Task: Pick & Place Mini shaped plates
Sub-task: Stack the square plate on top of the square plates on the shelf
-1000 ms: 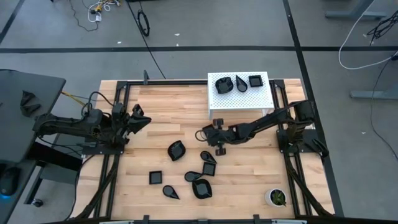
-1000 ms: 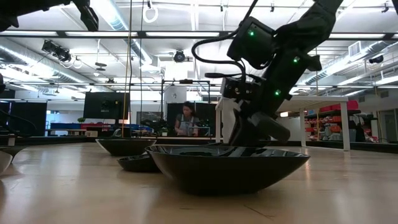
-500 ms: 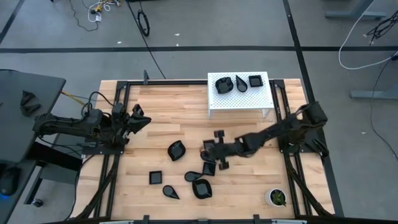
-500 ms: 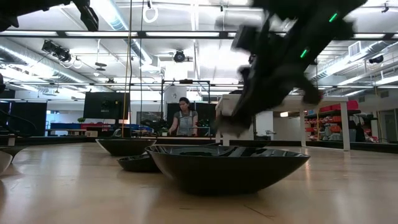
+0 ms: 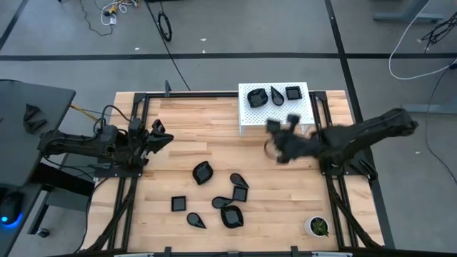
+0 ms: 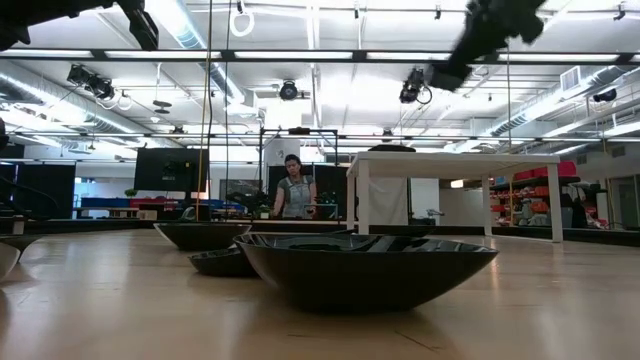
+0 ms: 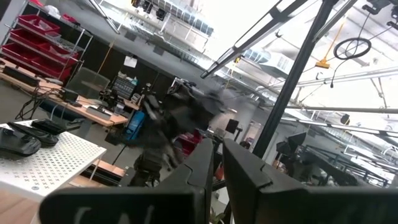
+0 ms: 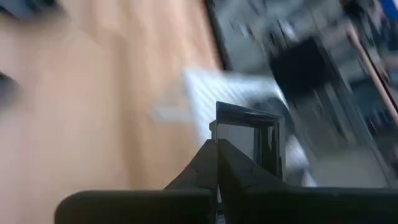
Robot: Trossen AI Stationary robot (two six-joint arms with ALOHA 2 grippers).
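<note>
Right hand (image 5: 283,143): raised near the low white perforated stand (image 5: 275,118), fingers pinched on the rim of a small glossy black square plate (image 8: 247,134), as the right wrist view shows.
Left hand (image 5: 158,135): parked at the tabletop's left edge, fingers nearly together, holding nothing.
Other plates: three black dishes (image 5: 273,95) on the stand; seven more (image 5: 221,196) loose on the wooden tabletop (image 5: 200,121).
Risk: the thin edge grip may slip mid-swing and drop the plate.
Risk: a crowded stand could mean knocking dishes on release.

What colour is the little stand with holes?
White, the stand has a dotted top; the high view shows it best.
</note>
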